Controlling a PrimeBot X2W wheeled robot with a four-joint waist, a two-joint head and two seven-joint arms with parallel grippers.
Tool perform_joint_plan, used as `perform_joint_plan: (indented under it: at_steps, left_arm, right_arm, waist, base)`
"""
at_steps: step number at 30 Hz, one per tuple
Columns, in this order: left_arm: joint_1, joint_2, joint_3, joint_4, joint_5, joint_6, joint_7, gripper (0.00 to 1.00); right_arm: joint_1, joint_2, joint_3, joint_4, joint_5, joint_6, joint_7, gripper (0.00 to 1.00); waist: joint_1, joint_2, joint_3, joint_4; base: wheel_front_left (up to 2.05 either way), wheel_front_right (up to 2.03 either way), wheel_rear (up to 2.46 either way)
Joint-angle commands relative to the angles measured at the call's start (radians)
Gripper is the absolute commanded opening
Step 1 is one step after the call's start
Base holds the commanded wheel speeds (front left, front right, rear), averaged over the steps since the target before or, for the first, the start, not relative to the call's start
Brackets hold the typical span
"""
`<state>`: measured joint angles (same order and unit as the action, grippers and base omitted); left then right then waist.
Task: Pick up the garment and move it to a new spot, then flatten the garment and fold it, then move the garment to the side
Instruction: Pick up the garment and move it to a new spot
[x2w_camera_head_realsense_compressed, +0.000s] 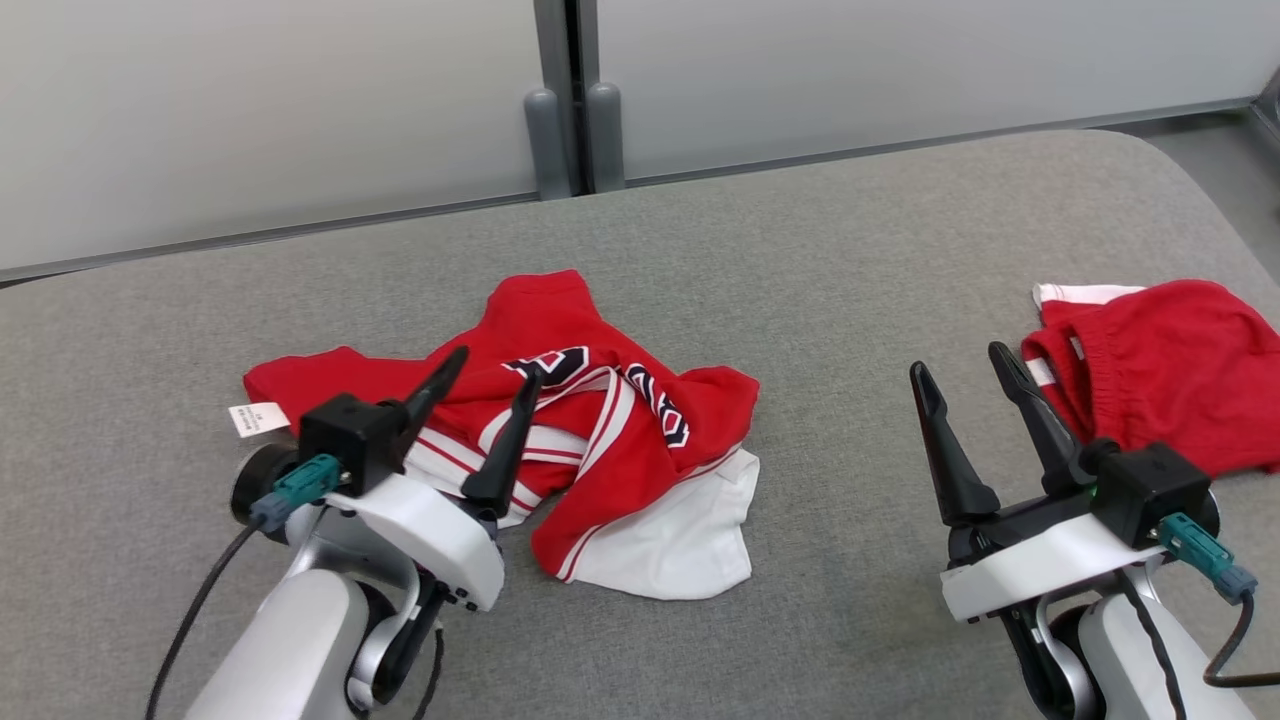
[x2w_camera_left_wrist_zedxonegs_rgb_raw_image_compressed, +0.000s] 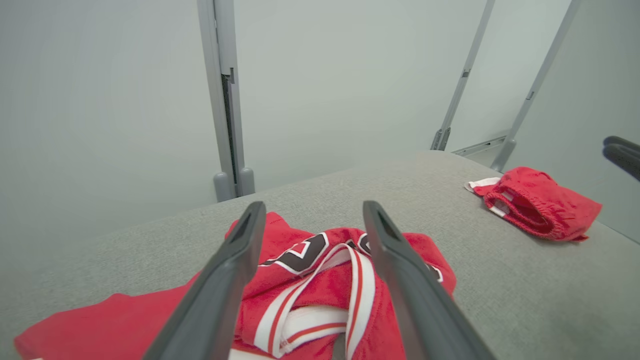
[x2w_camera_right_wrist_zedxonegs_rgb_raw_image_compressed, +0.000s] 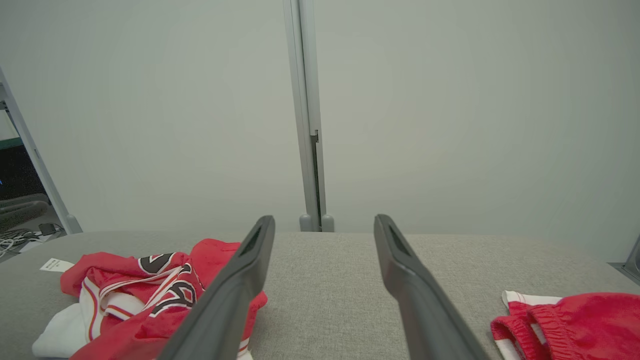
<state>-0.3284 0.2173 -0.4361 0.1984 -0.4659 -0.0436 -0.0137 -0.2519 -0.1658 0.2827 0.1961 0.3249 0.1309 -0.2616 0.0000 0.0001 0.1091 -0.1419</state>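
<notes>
Nearest the robot, the left hand (x2w_camera_head_realsense_compressed: 498, 362) hovers over the near-left part of the garment (x2w_camera_head_realsense_compressed: 640, 450), fingers spread wide and gripping nothing. The right hand (x2w_camera_head_realsense_compressed: 957, 358) is equally wide open and empty, above bare grey table (x2w_camera_head_realsense_compressed: 850, 250). The garment, a crumpled red-and-white jersey, lies left of centre. Red shorts (x2w_camera_head_realsense_compressed: 1170, 370) lie at the right edge, just beyond the right hand. Pale wall panels (x2w_camera_head_realsense_compressed: 300, 100) stand behind.
</notes>
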Motion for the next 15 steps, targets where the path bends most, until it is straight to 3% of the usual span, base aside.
perform_joint_plan:
  at_steps: [1, 15]
  left_arm:
    - [0.021, 0.017, 0.021, -0.036, 0.007, 0.021, -0.016, 1.0]
    - [0.225, 0.087, 0.176, -0.182, 0.016, 0.179, -0.179, 1.0]
  right_arm:
    - [0.013, -0.007, -0.003, -0.002, -0.003, 0.0, -0.005, 1.0]
    - [0.054, -0.017, -0.023, 0.003, 0.0, 0.0, -0.005, 1.0]
  waist:
    - [0.0, -0.0001, -0.018, 0.028]
    - [0.0, -0.0001, -0.077, 0.088]
  base:
    - [0.0, 0.0, 0.0]
    - [0.0, 0.0, 0.0]
